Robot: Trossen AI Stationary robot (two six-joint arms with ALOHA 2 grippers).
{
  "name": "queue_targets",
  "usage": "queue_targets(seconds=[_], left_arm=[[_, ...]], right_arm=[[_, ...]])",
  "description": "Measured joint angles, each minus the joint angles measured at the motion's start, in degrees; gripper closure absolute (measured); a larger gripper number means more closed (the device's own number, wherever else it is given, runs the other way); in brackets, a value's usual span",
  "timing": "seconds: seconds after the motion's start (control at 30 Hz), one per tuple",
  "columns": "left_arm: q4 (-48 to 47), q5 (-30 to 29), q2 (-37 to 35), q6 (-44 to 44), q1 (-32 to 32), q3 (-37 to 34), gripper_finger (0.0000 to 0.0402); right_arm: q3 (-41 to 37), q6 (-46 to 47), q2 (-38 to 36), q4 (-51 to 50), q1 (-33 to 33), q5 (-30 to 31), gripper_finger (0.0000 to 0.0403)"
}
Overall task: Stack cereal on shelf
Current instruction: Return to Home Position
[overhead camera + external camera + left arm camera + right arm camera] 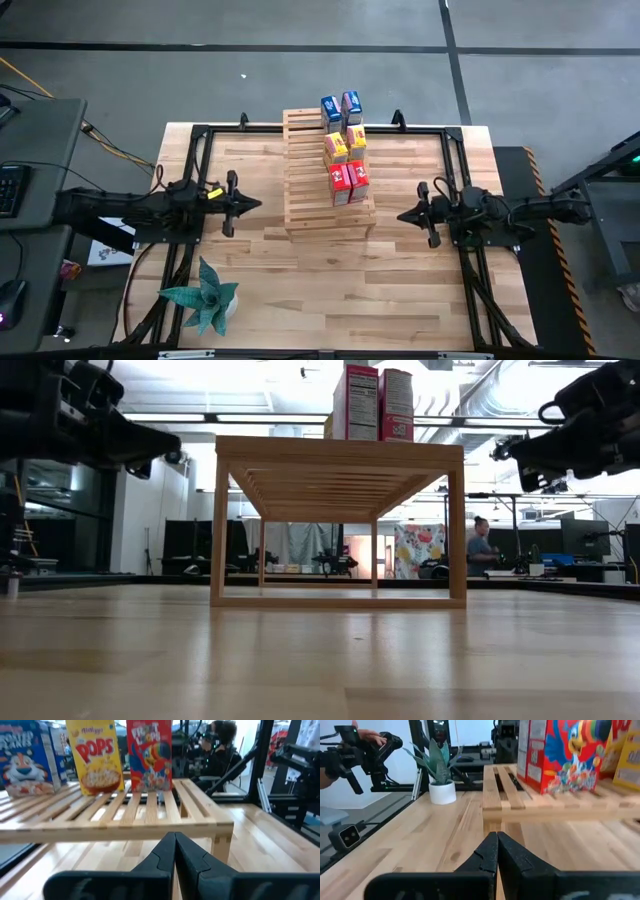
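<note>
Since neither arm holds anything, what matters for the retreat is that the load lies ahead of both sets of tips, so pulling straight back should lead away from it. The left fingers (248,204) are pressed together into a single wedge and are empty. They hang above the surface (300,290) with their tips aimed at the shelf (303,190), near its edge but apart from it, at about the height of its top. Bare slats come first ahead of them, and the cereal boxes (344,150) stand beyond those slats, on the half farther from these tips. The six boxes stand upright in pairs of blue, yellow and red. They form one row whose long axis runs crosswise to the line along which both sets of fingers point. The right fingers (410,213) are likewise closed tight on nothing and face the left ones across the shelf. The red pair (349,182) is the nearest thing ahead of them, a little to one side, so this arm is the nearer one and, I judge, has less room for a stray swing.
</note>
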Motion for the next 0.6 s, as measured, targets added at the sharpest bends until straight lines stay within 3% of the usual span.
queue_targets(seconds=[0.27,0.4,0.6], left_arm=[[-20.96,-0.67,-11.47,-0.10,-0.13,0.04,0.0401],[-20.76,-3.53,-14.07,-0.01,-0.14,0.09,0.0401],[-20.82,-3.43,-15.26,0.02,-0.14,0.04,0.0401]], right_arm=[[0.00,1.83,0.00,-2.26,0.00,-0.02,0.0403],[-0.02,1.83,-0.94,-3.69,0.00,0.31,0.0403],[-0.02,1.81,-10.14,-6.95,0.00,0.38,0.0403]])
